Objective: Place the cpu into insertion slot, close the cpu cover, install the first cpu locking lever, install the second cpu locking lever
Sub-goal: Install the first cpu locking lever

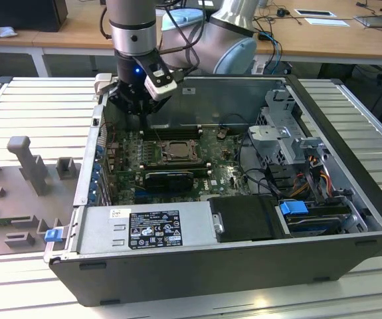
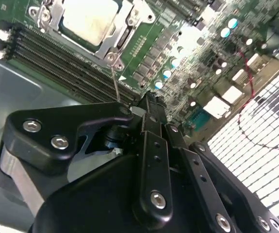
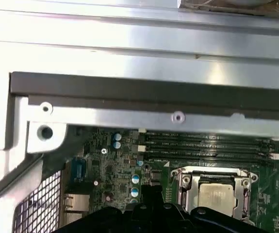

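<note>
Power supply stickers [image 1: 154, 229]: print too small, I can't read. Gripper [image 2: 141, 104] hangs by memory slots [image 2: 66, 56]; its grasp I cannot tell. Cpu [image 2: 88, 19] sits in insertion slot [image 1: 175, 151] under cpu cover [image 3: 183, 184]; thin locking lever [image 2: 115, 82] upright beside gripper

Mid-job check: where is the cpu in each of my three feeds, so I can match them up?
Exterior view: the cpu lies mid-motherboard, just in front of the gripper.
Second wrist view: the cpu is the pale square ringed by the cpu cover.
First wrist view: the cpu sits inside the same silvery frame.
Shared landmark: the long black memory slots beside it.
</note>
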Controlling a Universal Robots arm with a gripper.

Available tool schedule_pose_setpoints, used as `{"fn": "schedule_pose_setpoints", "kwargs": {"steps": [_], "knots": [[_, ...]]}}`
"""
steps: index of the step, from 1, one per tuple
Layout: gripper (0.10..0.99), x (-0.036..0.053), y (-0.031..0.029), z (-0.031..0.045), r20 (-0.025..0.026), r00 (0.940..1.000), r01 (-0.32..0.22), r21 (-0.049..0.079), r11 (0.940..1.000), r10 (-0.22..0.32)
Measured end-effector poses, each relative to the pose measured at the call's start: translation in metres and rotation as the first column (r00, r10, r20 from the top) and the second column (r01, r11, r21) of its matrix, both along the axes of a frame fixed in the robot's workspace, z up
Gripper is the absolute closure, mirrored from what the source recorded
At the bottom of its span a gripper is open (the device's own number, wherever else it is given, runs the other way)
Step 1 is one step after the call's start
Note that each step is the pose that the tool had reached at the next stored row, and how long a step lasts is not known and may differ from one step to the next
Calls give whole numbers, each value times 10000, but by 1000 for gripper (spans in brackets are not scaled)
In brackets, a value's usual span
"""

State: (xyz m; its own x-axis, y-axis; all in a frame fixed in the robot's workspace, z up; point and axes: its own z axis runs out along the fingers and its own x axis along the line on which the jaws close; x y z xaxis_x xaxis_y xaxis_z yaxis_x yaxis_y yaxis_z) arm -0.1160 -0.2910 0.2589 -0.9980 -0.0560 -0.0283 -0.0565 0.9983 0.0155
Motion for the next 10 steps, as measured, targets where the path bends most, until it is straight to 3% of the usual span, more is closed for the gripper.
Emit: {"fn": "schedule_pose_setpoints", "kwargs": {"steps": [2, 10], "knots": [[980, 5, 62, -10, 0, 10000, -1, 1, 10000, 1], [980, 142, 123, -29, 0, 10000, -1, 0, 10000, 1]]}}
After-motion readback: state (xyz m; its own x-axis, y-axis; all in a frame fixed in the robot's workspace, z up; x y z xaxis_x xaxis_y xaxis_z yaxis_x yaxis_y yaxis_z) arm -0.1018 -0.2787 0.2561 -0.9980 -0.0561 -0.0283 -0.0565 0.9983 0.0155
